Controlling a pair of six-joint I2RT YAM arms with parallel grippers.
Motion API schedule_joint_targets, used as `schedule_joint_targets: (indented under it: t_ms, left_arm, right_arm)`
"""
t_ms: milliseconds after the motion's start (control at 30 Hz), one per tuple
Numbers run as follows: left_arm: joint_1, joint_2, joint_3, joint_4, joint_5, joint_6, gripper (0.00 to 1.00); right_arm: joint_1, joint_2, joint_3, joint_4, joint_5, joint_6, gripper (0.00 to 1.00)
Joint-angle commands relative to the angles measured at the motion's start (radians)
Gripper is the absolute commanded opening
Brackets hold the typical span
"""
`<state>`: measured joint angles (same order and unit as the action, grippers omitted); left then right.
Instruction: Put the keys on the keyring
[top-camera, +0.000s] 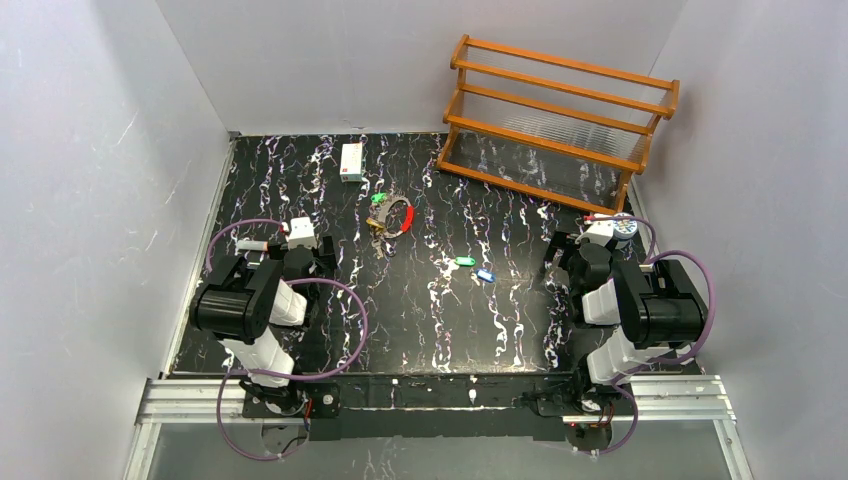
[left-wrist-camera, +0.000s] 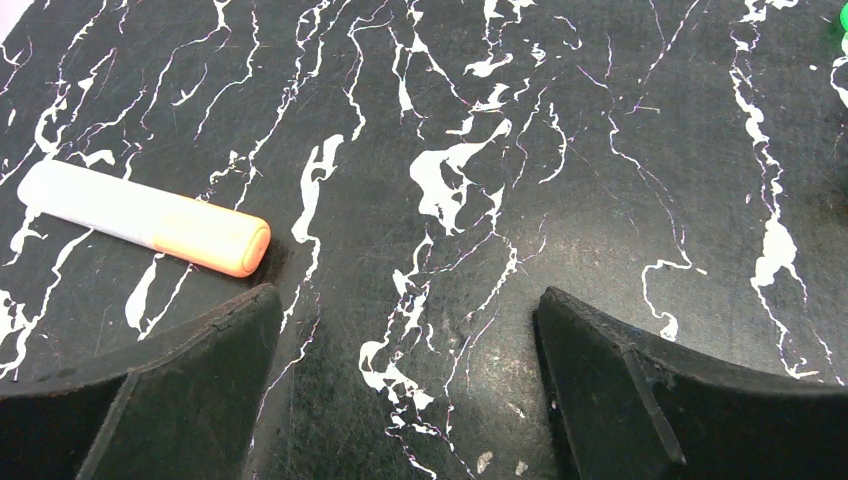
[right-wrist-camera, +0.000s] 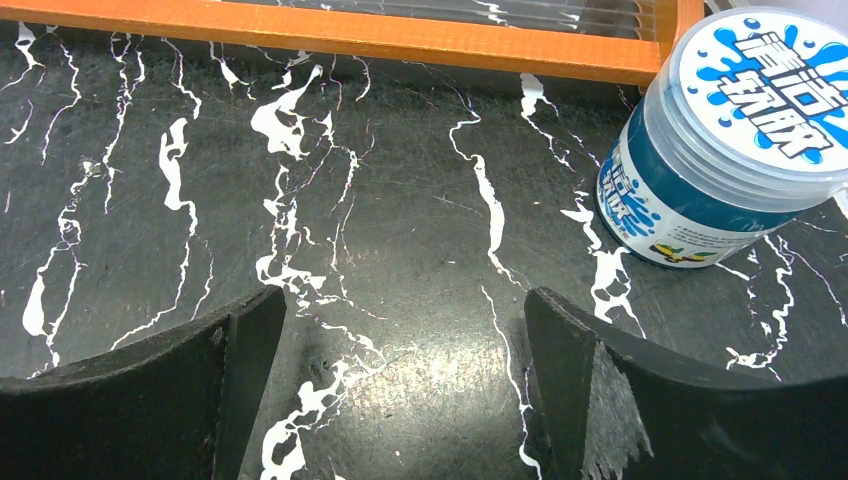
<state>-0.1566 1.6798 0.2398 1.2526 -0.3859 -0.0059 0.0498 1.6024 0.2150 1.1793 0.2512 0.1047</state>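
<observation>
Top view: you're at step 1 and nothing is threaded yet. There are 2 to hang, the green key (top-camera: 463, 261) and the blue key (top-camera: 485, 274), loose mid-tabletop (top-camera: 420, 320) and well apart from the 1 keyring (top-camera: 393, 216) further back-left. Next move, I'd guess: pinch 1 key by its tag.

Left wrist: the left tool (left-wrist-camera: 405, 300) is released and holds nothing, with 1 marker (left-wrist-camera: 150, 218) just beside it.

Right wrist: the right tool (right-wrist-camera: 402, 300) is released too, with 1 jar (right-wrist-camera: 725, 140) and 1 rack (right-wrist-camera: 350, 35) nearby.
</observation>
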Motion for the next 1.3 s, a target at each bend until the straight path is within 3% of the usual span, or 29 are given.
schedule_joint_targets:
  t_ms: [0,333,400,467,500,533,633,733,867,900,1033,1267]
  left_arm:
    - [-0.003,-0.002,0.004,0.031,-0.031,0.012,0.98]
    - [-0.001,-0.005,0.001,0.036,-0.033,0.013,0.98]
    - [-0.004,-0.086,-0.001,-0.009,-0.039,0.020,0.98]
    - [-0.006,-0.232,0.019,-0.171,-0.011,0.028,0.98]
    - [-0.006,-0.304,0.052,-0.291,-0.020,-0.009,0.98]
    - [-0.006,-0.355,0.110,-0.399,-0.066,-0.096,0.98]
    - [-0.004,-0.426,0.259,-0.702,-0.066,-0.338,0.98]
    - [-0.003,-0.386,0.395,-0.936,-0.025,-0.503,0.98]
    - [-0.001,-0.275,0.547,-1.121,0.175,-0.529,0.98]
    - [-0.001,-0.250,0.572,-1.143,0.230,-0.532,0.97]
    - [-0.006,-0.185,0.623,-1.114,0.482,-0.516,0.76]
    - [-0.149,-0.032,0.813,-1.202,0.490,-0.450,0.72]
  right_arm:
    - [-0.005,-0.002,0.027,0.059,0.000,-0.011,0.99]
    - [-0.003,-0.014,0.023,0.066,-0.013,-0.022,0.99]
    - [0.019,-0.087,0.078,-0.091,0.020,-0.034,0.99]
    - [0.034,-0.179,0.194,-0.384,0.037,0.017,0.99]
    - [0.033,-0.215,0.248,-0.507,0.054,0.116,0.99]
    - [0.032,-0.232,0.319,-0.611,0.068,0.225,0.99]
    - [0.029,-0.240,0.426,-0.802,-0.054,0.278,0.99]
    - [0.029,-0.239,0.467,-0.868,-0.060,0.352,0.99]
    - [0.036,-0.221,0.485,-0.836,-0.341,0.302,0.99]
    - [0.042,-0.214,0.485,-0.825,-0.380,0.300,0.99]
    - [0.084,-0.181,0.499,-0.841,-0.434,0.287,0.99]
    - [0.097,-0.167,0.463,-0.833,-0.535,0.302,0.99]
